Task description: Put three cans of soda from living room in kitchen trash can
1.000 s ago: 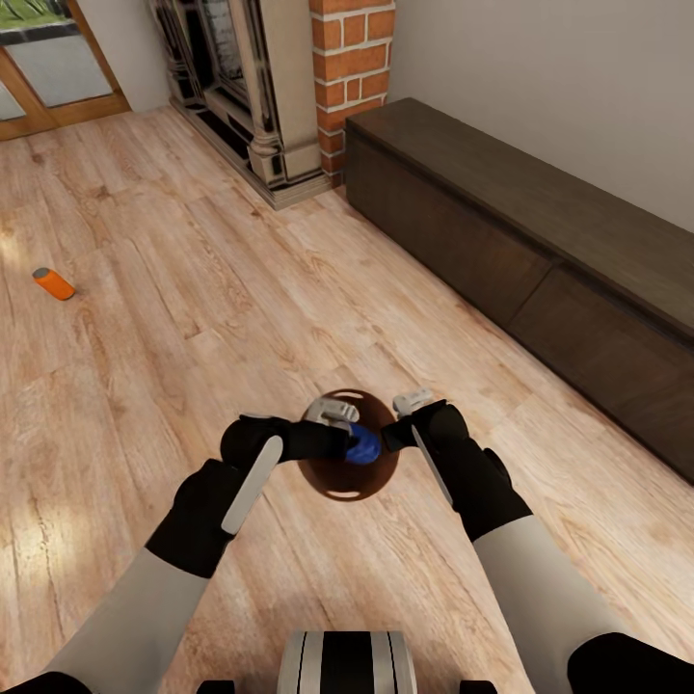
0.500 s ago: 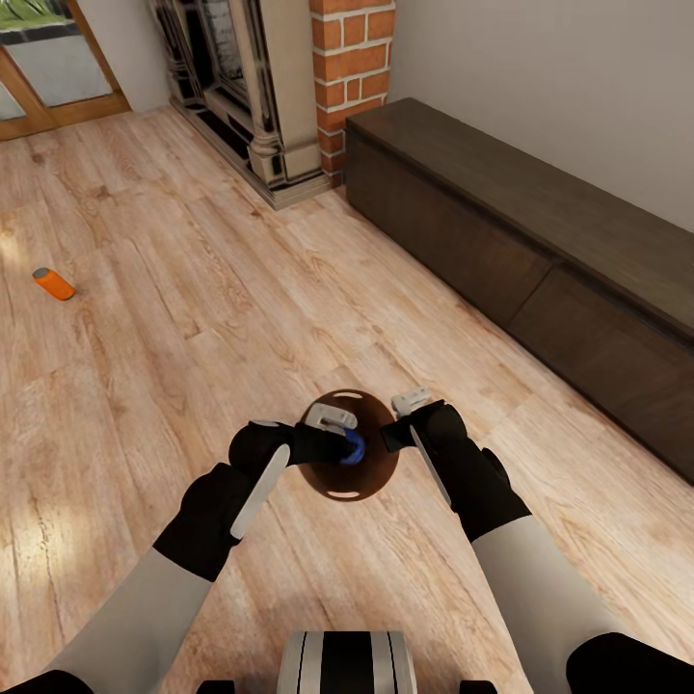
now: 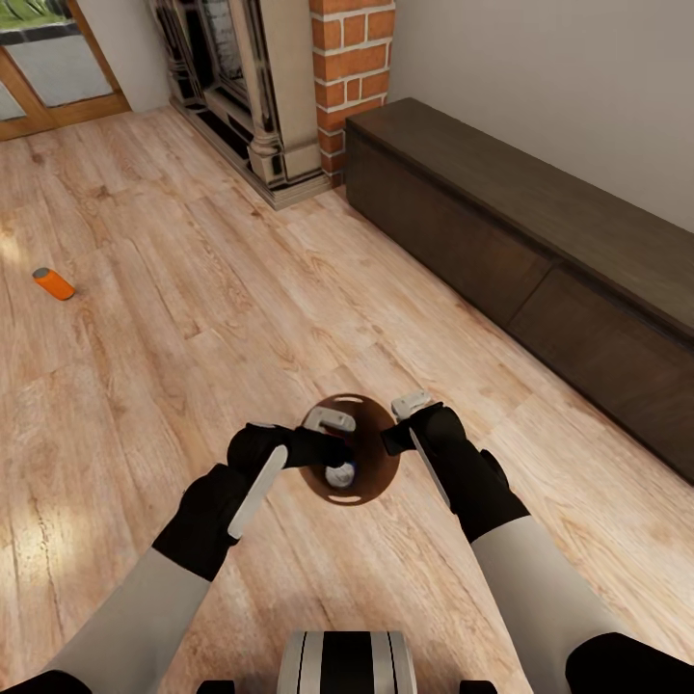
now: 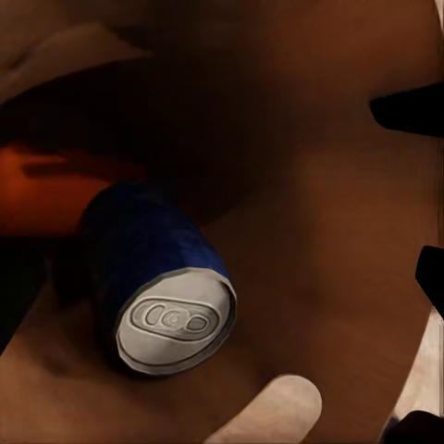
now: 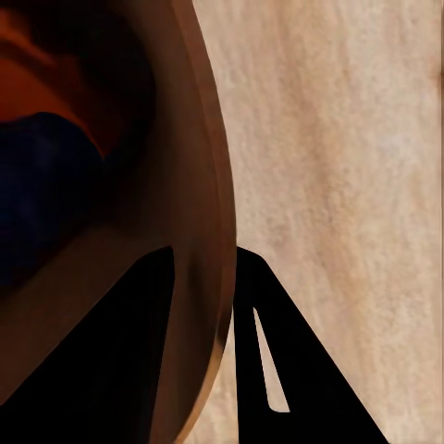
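Floor (image 3: 173,386) of light wood planks, with a long dark brown low cabinet (image 3: 540,241) along the wall and a brick fireplace (image 3: 352,58) beyond it. Copper-brown trash can (image 3: 378,469) standing on the floor just ahead of the robot, its rim pinched by the right gripper (image 3: 403,424) at one side; left gripper (image 3: 333,439) over the mouth, released and empty. Dark blue soda can (image 4: 153,277) lying inside the bin below the left gripper, silver top up, beside an orange can (image 4: 46,190); another orange can (image 3: 53,283) on its side on the floor, well apart to the left.
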`<state>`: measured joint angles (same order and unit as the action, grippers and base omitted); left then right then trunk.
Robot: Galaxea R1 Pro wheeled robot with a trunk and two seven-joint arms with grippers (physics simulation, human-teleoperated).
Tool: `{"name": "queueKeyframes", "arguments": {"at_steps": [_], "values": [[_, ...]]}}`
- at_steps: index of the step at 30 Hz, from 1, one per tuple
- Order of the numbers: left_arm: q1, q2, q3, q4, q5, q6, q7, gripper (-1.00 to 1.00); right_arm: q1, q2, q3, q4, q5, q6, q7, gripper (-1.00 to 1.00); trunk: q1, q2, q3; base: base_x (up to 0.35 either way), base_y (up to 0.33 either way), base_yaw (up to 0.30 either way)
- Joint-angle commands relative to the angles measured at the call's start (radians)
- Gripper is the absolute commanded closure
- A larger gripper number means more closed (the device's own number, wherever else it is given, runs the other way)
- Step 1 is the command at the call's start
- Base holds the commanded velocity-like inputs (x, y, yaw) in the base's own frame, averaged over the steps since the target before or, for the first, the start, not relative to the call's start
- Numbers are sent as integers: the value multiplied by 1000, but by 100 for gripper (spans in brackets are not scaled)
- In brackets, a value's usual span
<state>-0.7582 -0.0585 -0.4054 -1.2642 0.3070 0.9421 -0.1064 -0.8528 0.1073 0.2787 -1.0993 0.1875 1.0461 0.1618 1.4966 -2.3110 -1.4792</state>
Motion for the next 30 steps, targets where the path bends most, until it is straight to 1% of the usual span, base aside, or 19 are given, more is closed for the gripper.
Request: {"name": "queueKeyframes", "arguments": {"at_steps": [1,2,4,6,7,9,10,11,13,14,15,17,18,20,21,22,23,25,30], "values": [[0,2,2,-6,-46,-1,0,-100,0,-1,0,-9,-21,1,2,100,0,0,0,0,0,0],[0,3,3,-12,-45,-1,-8,-100,-1,-1,0,-9,-21,1,2,100,0,0,0,0,0,0],[0,4,6,-50,-44,3,-52,-100,0,-1,-1,-8,-21,1,2,100,0,0,0,0,0,0],[0,11,16,-120,-44,12,-104,-100,0,-2,-3,-8,-22,1,2,100,0,0,0,0,0,0],[0,23,37,-155,-43,20,-121,-100,0,-3,-4,-9,-22,1,2,100,0,0,0,0,0,0],[0,41,76,-186,-40,35,-139,-100,0,-3,-5,-8,-22,1,2,100,0,0,0,0,0,0],[0,59,125,-213,-36,55,-165,-100,0,-4,-7,-9,-22,1,2,100,0,0,0,0,0,0],[0,89,209,-244,-32,84,-231,-100,0,-5,-11,-9,-22,1,2,100,0,0,0,0,0,0],[0,114,262,-258,-31,95,-278,-100,0,-7,-13,-9,-22,1,2,100,0,0,0,0,0,0],[0,151,317,-267,-30,103,-327,-100,0,-8,-15,-9,-22,1,2,100,0,0,0,0,0,0],[0,171,346,-271,-29,105,-352,-100,0,-9,-15,-9,-22,1,2,100,0,0,0,0,0,0],[1,247,466,-278,-28,105,-449,-100,0,-11,-17,-10,-22,1,2,100,0,0,0,0,0,0],[1,275,528,-279,-28,105,-486,-100,0,-13,-18,-10,-22,1,2,100,0,0,0,0,0,0],[9,312,643,-290,-31,91,-527,-100,1,-16,-19,-10,-22,1,2,100,0,0,0,0,0,0],[12,317,664,-292,-35,62,-530,-100,1,-20,-19,-11,-22,1,2,100,0,0,0,0,0,0],[14,319,672,-292,-38,40,-528,-100,1,-24,-19,-11,-22,1,3,100,0,0,0,0,0,0],[46,319,685,-273,-75,-65,-498,-100,1,-36,-19,-13,-22,1,3,100,0,0,0,0,0,0],[56,308,673,-263,-89,-73,-487,-100,13,-47,-31,-23,-8,-12,11,100,0,0,0,0,0,0],[84,280,645,-235,-119,-101,-459,-100,43,-77,-60,-50,83,-47,30,100,0,0,0,0,0,0]]}}
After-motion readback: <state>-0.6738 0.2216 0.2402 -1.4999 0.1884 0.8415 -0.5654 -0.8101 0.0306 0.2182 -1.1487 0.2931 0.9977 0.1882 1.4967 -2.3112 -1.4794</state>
